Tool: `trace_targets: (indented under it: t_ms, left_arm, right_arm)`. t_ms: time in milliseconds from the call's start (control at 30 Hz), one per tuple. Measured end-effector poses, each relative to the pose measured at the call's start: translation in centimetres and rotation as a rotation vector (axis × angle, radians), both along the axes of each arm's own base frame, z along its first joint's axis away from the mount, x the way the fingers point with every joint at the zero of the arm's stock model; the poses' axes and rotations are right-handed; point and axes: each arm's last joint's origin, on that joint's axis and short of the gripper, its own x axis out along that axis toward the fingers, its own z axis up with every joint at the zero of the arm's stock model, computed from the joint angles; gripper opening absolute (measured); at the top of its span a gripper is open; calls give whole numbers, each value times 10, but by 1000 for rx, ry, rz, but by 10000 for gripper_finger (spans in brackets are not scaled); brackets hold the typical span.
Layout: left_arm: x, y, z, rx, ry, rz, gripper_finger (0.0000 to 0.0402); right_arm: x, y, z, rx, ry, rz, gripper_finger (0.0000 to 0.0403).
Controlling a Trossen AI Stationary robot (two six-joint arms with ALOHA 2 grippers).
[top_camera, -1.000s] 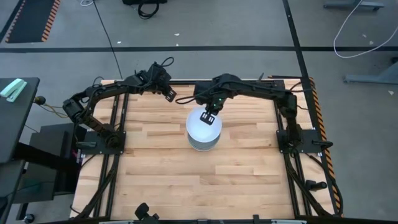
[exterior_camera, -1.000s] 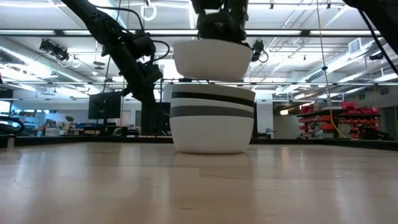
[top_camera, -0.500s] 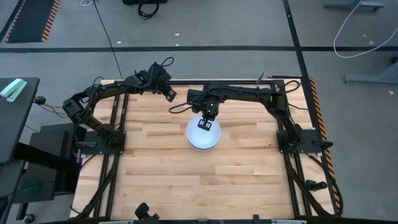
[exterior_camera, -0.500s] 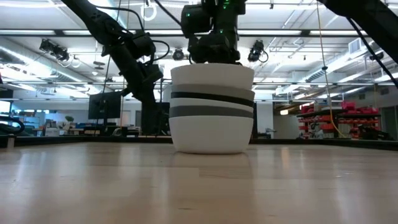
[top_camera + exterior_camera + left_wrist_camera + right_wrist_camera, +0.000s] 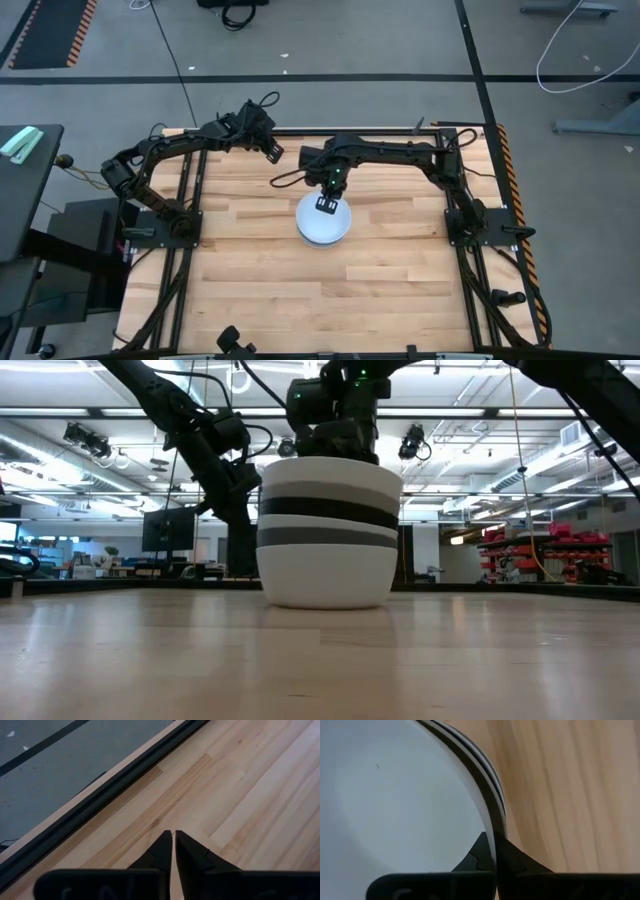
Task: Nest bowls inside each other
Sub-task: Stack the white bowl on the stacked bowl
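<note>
A stack of nested bowls [image 5: 323, 222] stands on the wooden table a little beyond its middle. From the side it shows a white bowl on top [image 5: 330, 475], then a black band [image 5: 330, 507], a grey band [image 5: 330, 535] and a white bowl at the bottom [image 5: 325, 575], whose base rests on the table. My right gripper [image 5: 491, 842] comes down from above at the stack's far rim and is shut on the top white bowl. My left gripper [image 5: 173, 836] hangs shut over bare table near the far left edge [image 5: 272, 152], holding nothing. My right gripper pinches the rim of the top white bowl [image 5: 489, 822] on the stack's far side. One finger [image 5: 479, 854] is inside the bowl and the other [image 5: 516, 861] outside it. The fingers point down. The bowl sits level, nested in the bowls below.
Black frame rails [image 5: 452, 180] run along the table's sides and far edge [image 5: 95, 802]. Bare wood lies all around the stack, with most room toward the near edge [image 5: 320, 300].
My right gripper has come down with the white bowl, which hung above the stack and now sits nested in it as the top bowl. After that the whole stack has slid a little toward the table's near-left with the gripper still on the rim.
</note>
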Motion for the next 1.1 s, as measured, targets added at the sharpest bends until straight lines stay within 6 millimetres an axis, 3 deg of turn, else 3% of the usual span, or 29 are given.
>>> trace_targets:
  t_ms: [200,467,767,1100]
  left_arm:
    - [0,0,0,0,0,0,24]
    - [0,0,0,0,0,-1,36]
    - [0,0,0,1,-1,0,23]
    - [0,0,0,3,-3,0,36]
  right_arm:
    - [-3,-4,-10,35,17,-6,1]
    - [-2,-6,-9,15,-6,-24,13]
    - [-7,-3,7,-34,-41,-55,38]
    - [-18,4,32,-61,-81,-78,52]
